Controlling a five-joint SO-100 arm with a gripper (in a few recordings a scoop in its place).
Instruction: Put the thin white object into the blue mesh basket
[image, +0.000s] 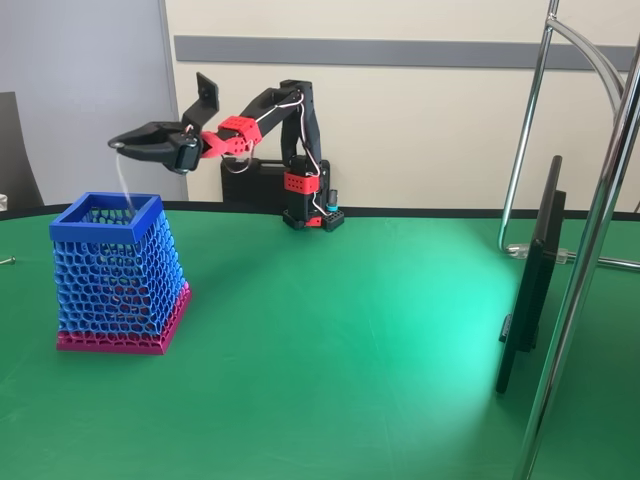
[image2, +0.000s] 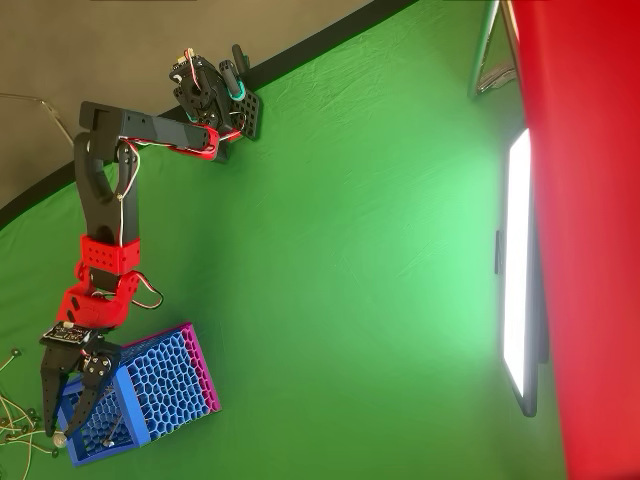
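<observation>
Above the blue mesh basket (image: 118, 272) near the green table's (image: 350, 350) left edge in the fixed view, the gripper (image: 122, 145) pinches the thin white stick (image: 125, 182) by its top. The stick's lower end dips inside the rim, so the delivery step appears nearly complete; the next move calls for parting the fingers to let it fall in.

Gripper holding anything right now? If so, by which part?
Yes. The gripper pinches the thin white object by its top end; the stick hangs down into the open top of the blue mesh basket.

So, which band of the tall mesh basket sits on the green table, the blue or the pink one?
The magenta-pink band. It is the lowest part, while the blue honeycomb mesh and the solid square rim rise above it.
</observation>
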